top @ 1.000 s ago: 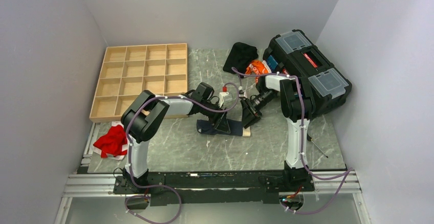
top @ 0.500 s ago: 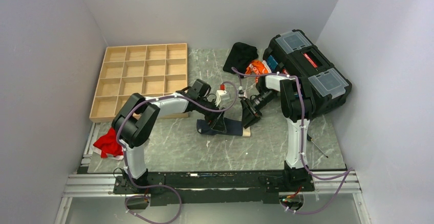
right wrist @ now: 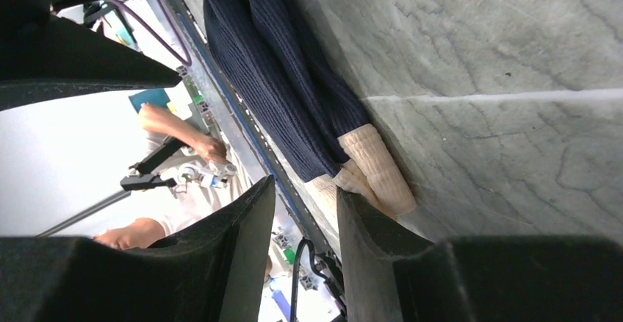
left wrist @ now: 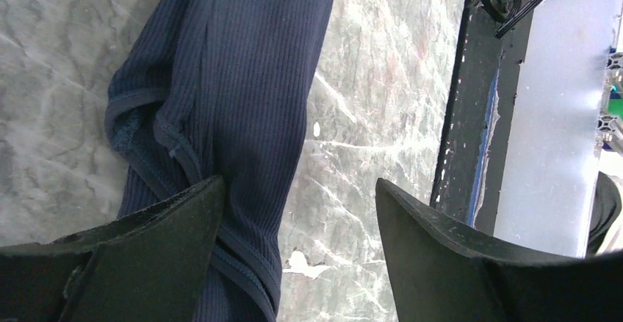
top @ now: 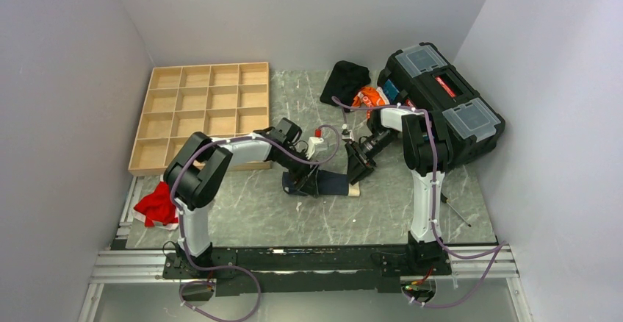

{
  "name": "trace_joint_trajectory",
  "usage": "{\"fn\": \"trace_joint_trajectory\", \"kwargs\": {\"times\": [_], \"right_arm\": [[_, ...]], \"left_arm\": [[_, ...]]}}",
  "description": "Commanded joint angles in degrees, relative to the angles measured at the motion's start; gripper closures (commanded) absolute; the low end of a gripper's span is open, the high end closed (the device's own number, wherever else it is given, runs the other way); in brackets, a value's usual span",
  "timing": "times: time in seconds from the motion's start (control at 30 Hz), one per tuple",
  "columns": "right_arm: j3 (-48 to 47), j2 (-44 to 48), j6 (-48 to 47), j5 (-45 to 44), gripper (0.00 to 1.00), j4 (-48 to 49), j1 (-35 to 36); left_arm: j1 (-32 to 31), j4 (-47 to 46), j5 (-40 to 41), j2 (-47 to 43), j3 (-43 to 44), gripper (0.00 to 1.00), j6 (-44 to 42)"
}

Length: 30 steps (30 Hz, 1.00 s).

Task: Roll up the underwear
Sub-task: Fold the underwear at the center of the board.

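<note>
**Item:** underwear [top: 327, 183], at the middle of the table [top: 242, 215]. It lies as a flat navy strip running 9 to 3 o'clock, with the pale edge [top: 354, 190] at the 3 o'clock end.

**Condition:** doubled lengthwise into a narrow band, with hems and layers showing in the left wrist view. No coil shows at either end. Judged folded ready, with the rolling not yet begun.

**Left gripper** [top: 307, 181]: at the strip's 9 o'clock end. Its fingers [left wrist: 147, 263] stand wide apart, one over the cloth and the other over bare table. Nothing is clamped.

**Right gripper** [top: 358, 173]: at the 3 o'clock end. Its fingers [right wrist: 235, 263] stand a narrow gap apart, tips beside the pale edge. Whether they nip that edge cannot be told.

**Outstanding:** the whole roll, from one end to the other.

**Also on the table:**
- tray [top: 209, 65], at 10 o'clock
- black cloth [top: 344, 78], at 12 o'clock
- toolbox [top: 441, 94], at 2 o'clock
- red garment [top: 158, 204], at 8 o'clock
</note>
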<state>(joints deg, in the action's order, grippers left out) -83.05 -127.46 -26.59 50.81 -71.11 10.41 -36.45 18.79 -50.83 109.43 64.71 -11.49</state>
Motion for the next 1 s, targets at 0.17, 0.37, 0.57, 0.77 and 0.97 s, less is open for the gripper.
{"fn": "trace_joint_trajectory", "kwargs": {"times": [0.17, 0.37, 0.57, 0.77, 0.97], "right_arm": [[-0.1, 1.2, -4.7, -9.2, 0.59, 9.9, -0.2], [0.0, 2.4, -5.5, -8.7, 0.59, 9.3, 0.2], [0.9, 2.6, -5.1, -8.9, 0.57, 9.8, 0.7], [0.0, 5.5, -5.9, -5.7, 0.53, 8.7, 0.8], [-1.9, 7.0, -6.6, -5.1, 0.53, 6.6, 0.8]], "left_arm": [[0.7, 3.5, 1.2, 3.7, 1.2, 0.18, -0.9], [0.8, 5.6, -0.2, 0.0, 3.4, 0.16, -1.9], [1.4, 9.8, 1.6, 0.3, 5.5, 0.17, -3.2], [1.9, 10.1, 0.2, -2.1, 4.6, 0.15, -4.9], [1.9, 17.3, -1.5, -5.3, 6.0, 0.15, -10.1]]}}
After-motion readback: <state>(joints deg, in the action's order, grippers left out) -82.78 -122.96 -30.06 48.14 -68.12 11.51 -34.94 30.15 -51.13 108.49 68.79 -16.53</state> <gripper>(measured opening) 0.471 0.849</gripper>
